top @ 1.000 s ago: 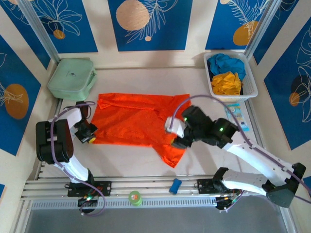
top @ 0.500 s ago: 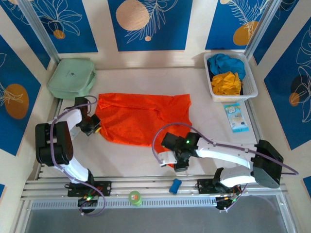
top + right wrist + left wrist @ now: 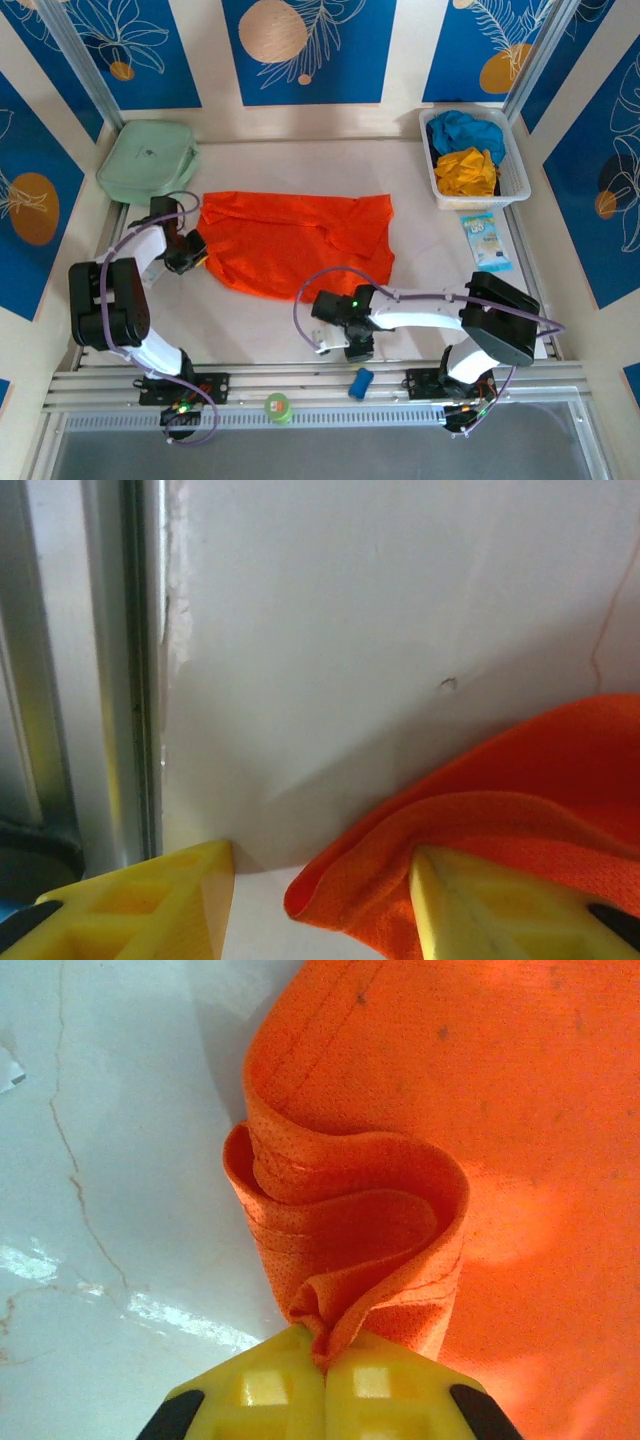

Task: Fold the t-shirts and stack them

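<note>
Step in hand: the first fold of the orange t-shirt [image 3: 295,245], I judge. Both arms are at its edges and nothing is stacked yet.
Orange t-shirt: spread out and wrinkled at the middle of the worktop [image 3: 255,330], long side running 9 to 3 o'clock.
Left end effector [image 3: 325,1365]: clenched on a bunched pinch of cloth at the shirt's 9 o'clock edge, the fabric curling up in a loop just past the fingertips.
Right end effector [image 3: 320,900]: released, with its jaws apart low over the worktop at the shirt's 5 o'clock corner. A folded lip of orange cloth lies between them against one finger, not pinched.
Next move: probably closing the right jaws on that lip, then lifting both holds together — the cloth is thin and would drag or slip if one side led.
Other t-shirts: the blue t-shirt [image 3: 462,130] and the yellow t-shirt [image 3: 467,172] lie crumpled in a white basket [image 3: 516,165] at 2 o'clock.
Worktop: white and glossy with hairline cracks — a metal rail runs along its near edge.
Room: cream walls with blue leaf-patterned panels; a pale green case [image 3: 148,160] at 10 o'clock; a small packet [image 3: 487,242] just beside the basket.
</note>
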Available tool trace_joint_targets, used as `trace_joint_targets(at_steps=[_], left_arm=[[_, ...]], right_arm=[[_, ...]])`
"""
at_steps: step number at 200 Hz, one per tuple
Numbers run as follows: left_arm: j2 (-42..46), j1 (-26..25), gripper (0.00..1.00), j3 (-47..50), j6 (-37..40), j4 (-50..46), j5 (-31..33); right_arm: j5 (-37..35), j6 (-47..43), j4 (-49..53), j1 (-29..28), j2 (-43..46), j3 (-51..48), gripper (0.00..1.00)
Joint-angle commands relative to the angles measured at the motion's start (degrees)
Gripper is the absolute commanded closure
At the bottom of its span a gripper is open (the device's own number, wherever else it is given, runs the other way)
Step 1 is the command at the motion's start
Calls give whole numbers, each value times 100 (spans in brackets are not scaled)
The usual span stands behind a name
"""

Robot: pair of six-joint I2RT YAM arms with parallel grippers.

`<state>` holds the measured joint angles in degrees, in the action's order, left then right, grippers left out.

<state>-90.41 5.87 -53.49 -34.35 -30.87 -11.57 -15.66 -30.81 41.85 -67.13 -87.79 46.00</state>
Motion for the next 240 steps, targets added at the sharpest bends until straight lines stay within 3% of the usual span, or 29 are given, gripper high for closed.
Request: trace_joint_targets(at_steps=[1,52,96,138,174,240], left_arm=[[287,-9,100,23,80,-168,41],[706,-8,100,49,-12,-390,120],[921,-7,100,101,0,-630,229],[1187,-11,100,24,67,-1055,476],[1162,-7,100,-370,148,-1491,764],[423,-11,100,-1580,81,-1905,1012]], right_arm=[[-200,162,-224,-17,-221,-83,53],[-819,192,-517,96,-503,-4,80],[-918,68,-425,118,19,-73,100],[-1176,-206,77,197,1404,-129,100],[-1293,-419,31,710,2375,-16,100],[-1835,-230,-378,1529,1762,691,100]])
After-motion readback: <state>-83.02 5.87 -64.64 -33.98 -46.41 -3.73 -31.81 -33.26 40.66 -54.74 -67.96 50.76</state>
